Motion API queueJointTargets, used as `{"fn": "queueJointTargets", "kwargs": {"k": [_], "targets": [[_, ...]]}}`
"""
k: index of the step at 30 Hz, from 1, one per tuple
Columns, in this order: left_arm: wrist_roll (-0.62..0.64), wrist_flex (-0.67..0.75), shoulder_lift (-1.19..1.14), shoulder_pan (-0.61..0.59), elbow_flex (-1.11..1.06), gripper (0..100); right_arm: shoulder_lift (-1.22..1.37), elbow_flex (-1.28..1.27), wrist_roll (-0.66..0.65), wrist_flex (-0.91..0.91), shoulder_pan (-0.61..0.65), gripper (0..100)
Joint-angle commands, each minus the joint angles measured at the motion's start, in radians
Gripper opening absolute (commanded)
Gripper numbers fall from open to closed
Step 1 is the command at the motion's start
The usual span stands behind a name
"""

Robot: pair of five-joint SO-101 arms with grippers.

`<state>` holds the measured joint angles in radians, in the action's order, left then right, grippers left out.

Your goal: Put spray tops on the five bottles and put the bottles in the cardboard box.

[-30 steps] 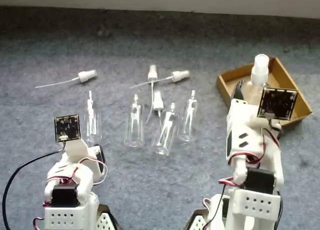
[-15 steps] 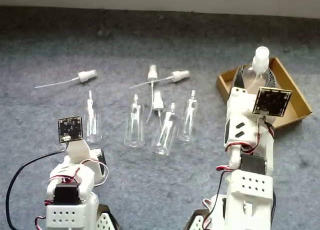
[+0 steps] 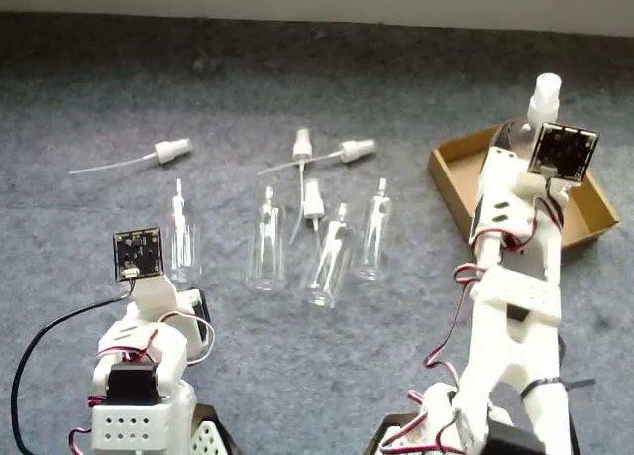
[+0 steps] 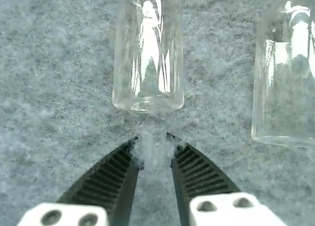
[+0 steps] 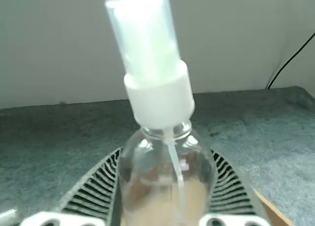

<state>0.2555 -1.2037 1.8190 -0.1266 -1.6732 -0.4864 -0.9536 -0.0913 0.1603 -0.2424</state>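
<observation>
My right gripper (image 5: 166,159) is shut on a clear bottle (image 5: 167,179) with a white spray top (image 5: 150,78) fitted, held upright. In the high view this bottle (image 3: 542,96) is above the far part of the cardboard box (image 3: 456,172). Three open bottles (image 3: 265,245) (image 3: 330,259) (image 3: 374,232) lie side by side mid-table, and one more bottle (image 3: 180,239) lies to their left. Loose spray tops (image 3: 170,151) (image 3: 302,141) (image 3: 355,149) (image 3: 313,199) lie beyond them. My left gripper (image 4: 153,148) is open just short of that left bottle's base (image 4: 147,95), touching nothing.
The grey carpeted table (image 3: 99,98) ends at a wall along the far side. A neighbouring bottle (image 4: 288,73) lies beside the one in front of the left gripper. A corner of the box (image 5: 268,209) shows under the held bottle.
The right arm has stretched forward and carried the capped bottle from the box's near side to above its far part. The left arm has barely shifted.
</observation>
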Motion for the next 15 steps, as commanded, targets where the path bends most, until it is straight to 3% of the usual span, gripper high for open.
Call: {"fn": "queueJointTargets", "kwargs": {"k": [1, 15], "targets": [[-0.015, 0.026, 0.004, -0.008, -0.021, 5, 0.113, 0.17, 0.002, 0.027, -0.041, 11.3], [-0.015, 0.021, 0.004, 0.067, -0.021, 5, 0.61, 0.628, 0.0, 0.027, -0.061, 11.3]]}}
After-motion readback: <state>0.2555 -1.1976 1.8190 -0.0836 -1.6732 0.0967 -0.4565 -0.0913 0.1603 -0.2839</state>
